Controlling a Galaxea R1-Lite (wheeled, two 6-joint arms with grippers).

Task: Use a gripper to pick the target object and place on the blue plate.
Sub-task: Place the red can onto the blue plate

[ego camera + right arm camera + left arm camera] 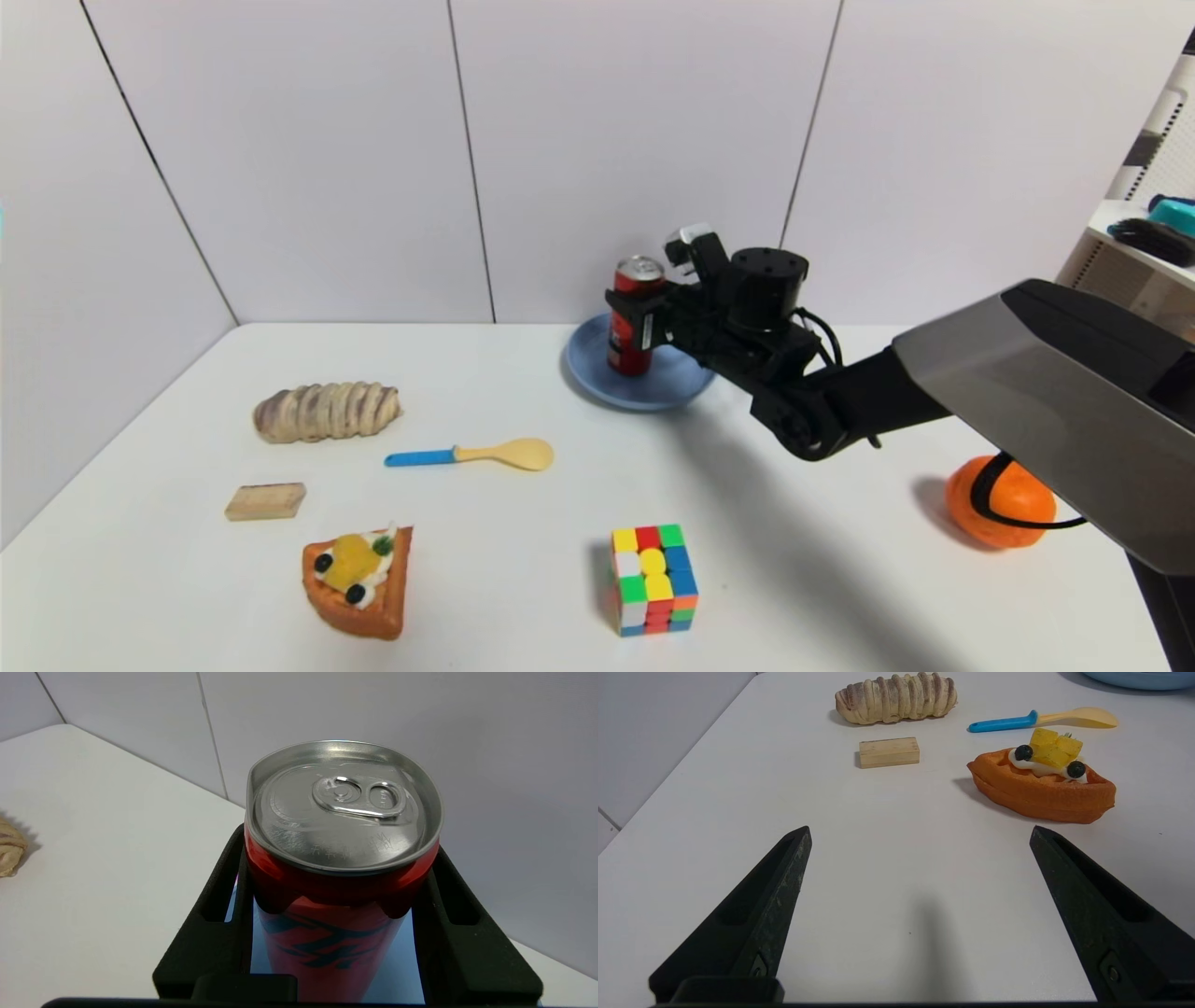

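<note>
- Here's the red can (626, 350), long axis very nearly vertical, silver lid (343, 812) up and base down, with only a slight lean to the robot's right at the top in the head view.
- And the right gripper (630, 315) has it! Its 2 black fingers are clenched around the can's upper body, 1 on either side, just below the lid.
- Location? Over the blue plate (667, 381), inside the rim and towards the plate's left side; whether the base bears fully on it, I can't tell.
- Up top, the pull tab (359, 797) lies flat against the lid, and dark markings run around the can's red side below the fingers.
- Over to the left gripper (920, 828): jaws released, 2 fingertips wide apart, nothing between them, above the near left part of the white table (504, 560).
- Out on that left side, 4 items: the ridged bread roll (327, 412), the wooden block (265, 501), the topped waffle (359, 581), and the yellow spoon (523, 454), its blue handle pointing left.
- Near the front sits 1 colourful puzzle cube (653, 579), and far right 1 orange fruit (999, 502), partly covered by the right arm (1055, 401).
</note>
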